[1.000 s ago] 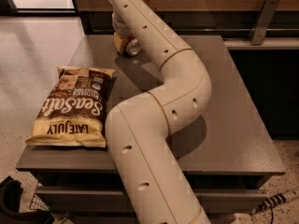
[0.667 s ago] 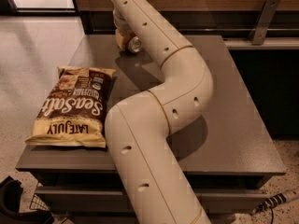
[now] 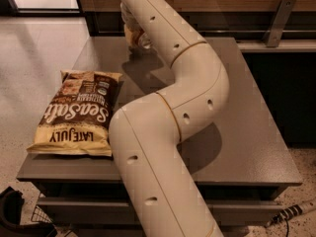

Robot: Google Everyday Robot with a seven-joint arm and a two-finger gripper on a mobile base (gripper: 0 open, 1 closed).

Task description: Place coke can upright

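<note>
My arm reaches across the grey table [image 3: 256, 132] to its far left corner. The gripper [image 3: 129, 19] is low over that corner, mostly hidden behind the arm's wrist. A small silvery round end [image 3: 144, 42] shows just beside the arm there. It looks like one end of the coke can, and its red body is partly hidden by the arm. The part of the body that shows sits right under the gripper, touching the silvery end. I cannot tell whether the gripper holds the can.
A brown and yellow chip bag [image 3: 79, 113] lies flat on the table's left front part. A dark wall with a ledge and a metal bracket [image 3: 277, 19] runs behind the table. The floor drops away on the left.
The arm has risen a little. Nothing has visibly been taken hold of or let go.
</note>
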